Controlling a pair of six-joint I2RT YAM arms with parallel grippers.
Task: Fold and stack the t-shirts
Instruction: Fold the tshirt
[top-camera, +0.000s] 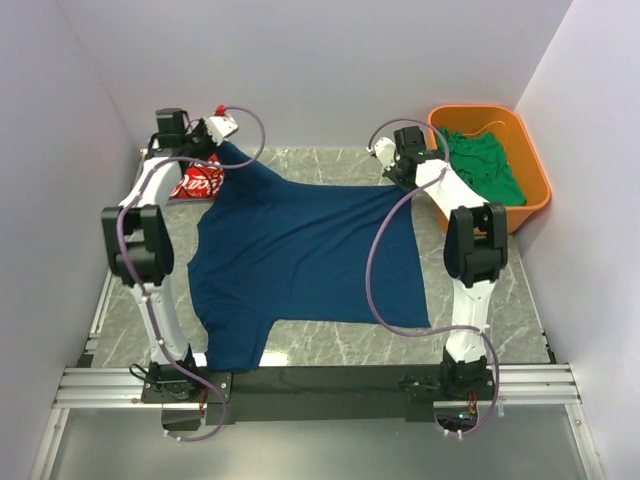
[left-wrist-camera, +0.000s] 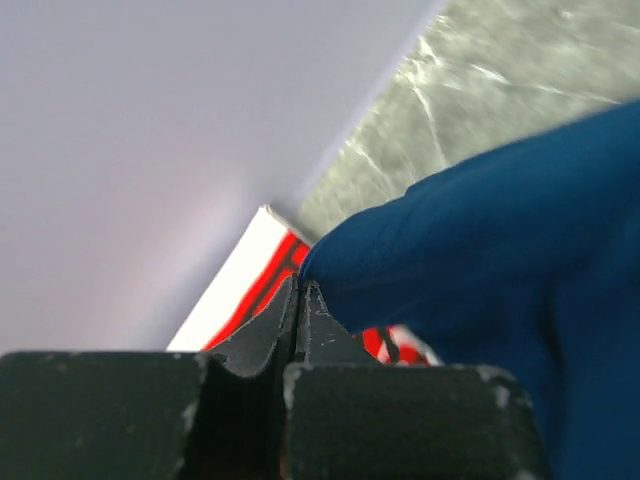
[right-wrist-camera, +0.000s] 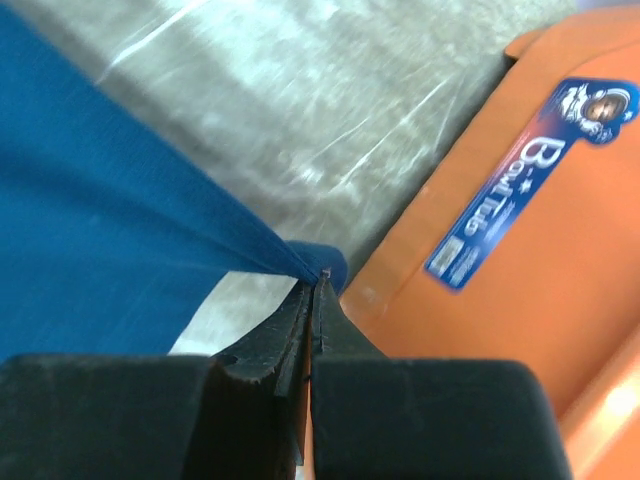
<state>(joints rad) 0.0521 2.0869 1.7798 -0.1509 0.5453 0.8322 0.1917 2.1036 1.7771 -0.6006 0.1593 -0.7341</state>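
Observation:
The navy blue t-shirt (top-camera: 300, 260) lies spread on the marble table, plain side up, its far edge lifted and stretched between both grippers. My left gripper (top-camera: 222, 128) is shut on its far left corner (left-wrist-camera: 420, 260). My right gripper (top-camera: 392, 160) is shut on its far right corner (right-wrist-camera: 315, 262), next to the orange tub. The red t-shirt (top-camera: 198, 182) with white script lies folded at the far left, partly under the navy one, and shows in the left wrist view (left-wrist-camera: 262, 280). The green t-shirt (top-camera: 482, 165) sits bunched in the tub.
The orange plastic tub (top-camera: 535, 190) stands at the far right corner, its labelled wall (right-wrist-camera: 520, 200) close beside my right gripper. White walls enclose the table on the left, back and right. Bare marble (top-camera: 330, 335) shows near the front edge.

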